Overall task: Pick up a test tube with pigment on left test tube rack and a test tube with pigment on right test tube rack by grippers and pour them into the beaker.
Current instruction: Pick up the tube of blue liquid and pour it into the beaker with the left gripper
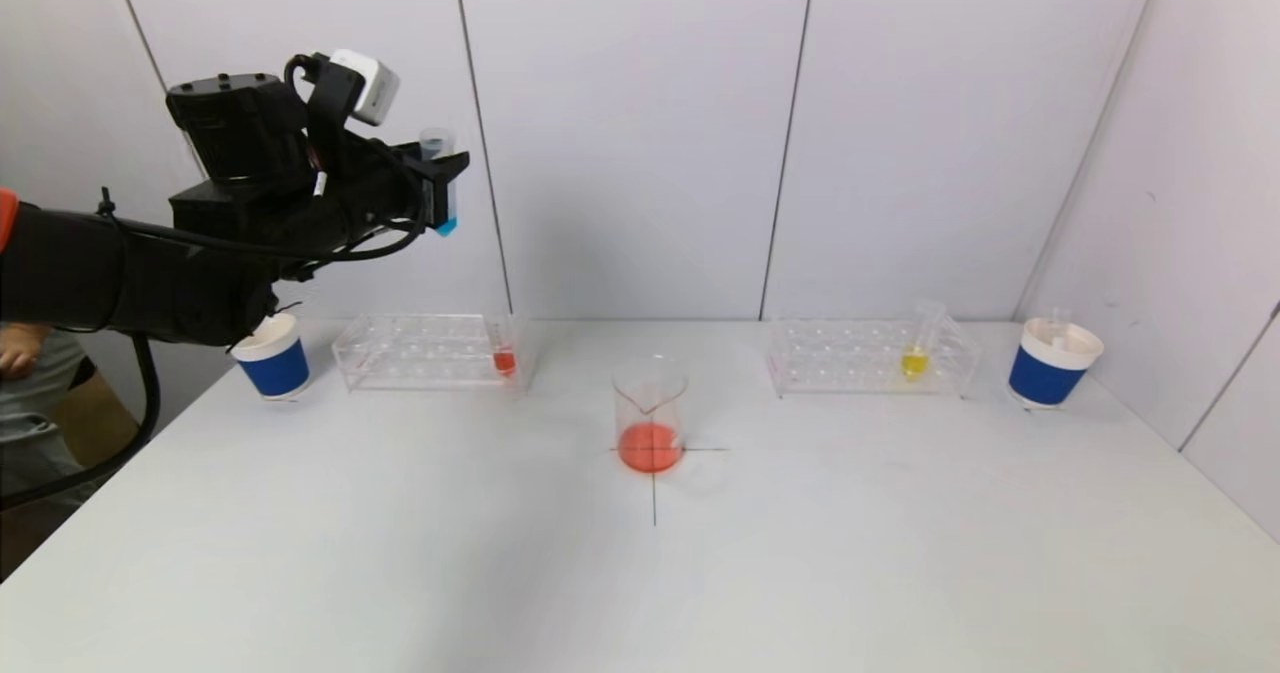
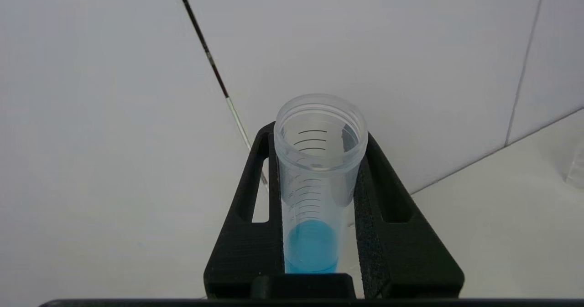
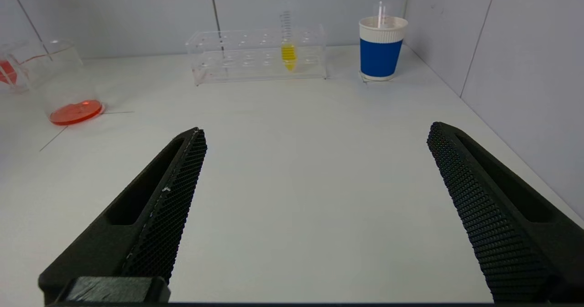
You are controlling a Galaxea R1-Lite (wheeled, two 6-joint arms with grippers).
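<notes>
My left gripper (image 1: 440,188) is raised high above the left test tube rack (image 1: 400,353), shut on an upright test tube (image 1: 441,178) with blue pigment at its bottom. In the left wrist view the tube (image 2: 315,197) sits squeezed between both pads of the gripper (image 2: 318,136). A tube with red pigment (image 1: 504,353) stands in the left rack. The right rack (image 1: 840,358) holds a tube with yellow pigment (image 1: 916,353). The beaker (image 1: 650,413) stands mid-table with orange-red liquid in it. My right gripper (image 3: 315,129) hangs open and empty raised over bare table, well short of the right rack (image 3: 237,58).
A blue paper cup (image 1: 272,358) stands left of the left rack, and another (image 1: 1050,363) right of the right rack with a tube in it. White walls close the back and right side. A person (image 1: 25,373) is at the far left edge.
</notes>
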